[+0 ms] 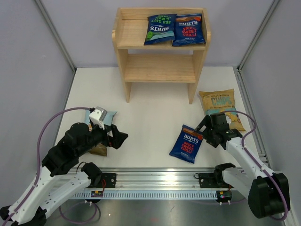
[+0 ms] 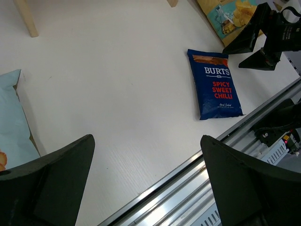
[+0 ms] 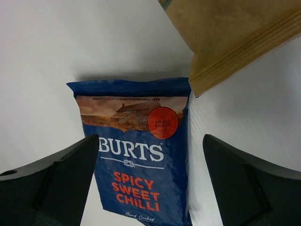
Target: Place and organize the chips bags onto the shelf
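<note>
Burts chilli bag (image 1: 186,144) flat on table (image 1: 146,122), long axis near-far, top toward shelf (image 1: 160,68).

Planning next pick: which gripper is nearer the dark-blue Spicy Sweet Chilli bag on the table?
Right. The right gripper hovers open at the top edge of the dark-blue chilli bag; the left gripper is far to its left.

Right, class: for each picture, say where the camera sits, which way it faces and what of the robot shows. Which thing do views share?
Top external: high behind the bases, looking down and forward over table and shelf; both arms show.
Left wrist: low over the table, facing across to the dark-blue Burts bag on it; own open jaws below, right arm top right.
Right wrist: looking down on that bag; own open jaws flank the bottom.
Shared: that bag, in all three.
</note>
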{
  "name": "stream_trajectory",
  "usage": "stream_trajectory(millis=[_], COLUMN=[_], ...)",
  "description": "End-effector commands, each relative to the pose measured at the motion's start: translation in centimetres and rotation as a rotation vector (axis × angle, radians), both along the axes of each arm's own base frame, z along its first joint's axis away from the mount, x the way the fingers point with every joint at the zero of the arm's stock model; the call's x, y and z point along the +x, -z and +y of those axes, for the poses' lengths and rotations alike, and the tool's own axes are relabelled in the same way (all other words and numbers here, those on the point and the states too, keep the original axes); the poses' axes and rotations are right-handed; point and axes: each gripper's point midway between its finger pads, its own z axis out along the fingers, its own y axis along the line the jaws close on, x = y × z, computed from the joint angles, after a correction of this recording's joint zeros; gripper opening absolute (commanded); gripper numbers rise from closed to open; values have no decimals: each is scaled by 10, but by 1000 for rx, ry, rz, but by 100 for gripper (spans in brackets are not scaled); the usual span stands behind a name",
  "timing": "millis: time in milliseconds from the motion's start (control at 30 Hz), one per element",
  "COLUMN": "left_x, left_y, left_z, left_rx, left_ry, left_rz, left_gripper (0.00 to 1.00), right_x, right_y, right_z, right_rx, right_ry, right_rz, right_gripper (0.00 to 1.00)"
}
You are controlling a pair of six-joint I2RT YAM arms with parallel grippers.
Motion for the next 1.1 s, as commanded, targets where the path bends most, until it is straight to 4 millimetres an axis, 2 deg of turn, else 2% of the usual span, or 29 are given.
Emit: stream_trajectory(millis=[0,133,267,400,533,600,633,767,800,900,1000,1067], left_x=[-1,-4,-7,-7,-5,-4,-4,-4,-4,-2,-1,0], left_y=[-10,-13,-17,-17,-15,-15,-18,-17,-16,-12,-10,-11], left_z=[-8,-8,-6,-6,-6,-5,-6,-9,-10,-14,-17,-19], left_rx=[-32,-46,-64,-64,-54,-52,-64,-82,-86,-98,-117,-132], left_ry=[50,62,61,61,56,51,46,50,51,49,46,41], left_rz=[-50,-64,-85,-87,-75,-73,-74,-62,-58,-35,-22,-18], left_gripper=[99,99,99,99,99,99,99,99,99,99,99,99], right_x=[7,2,-6,-10,-12,-13,-13,-12,-11,-8,-6,-5], right_y=[3,18,28,34,32,31,29,28,26,25,22,17], right_z=[3,2,15,23,29,28,27,27,29,31,34,36], right_rx=[68,76,143,199,252,254,241,239,244,253,269,287], right_ry=[94,118,92,76,79,80,66,55,48,41,33,25], right_rz=[-24,-5,25,18,-16,-27,-41,-48,-57,-69,-84,-99], right_gripper=[100,97,89,75,49,44,36,26,17,14,0,0])
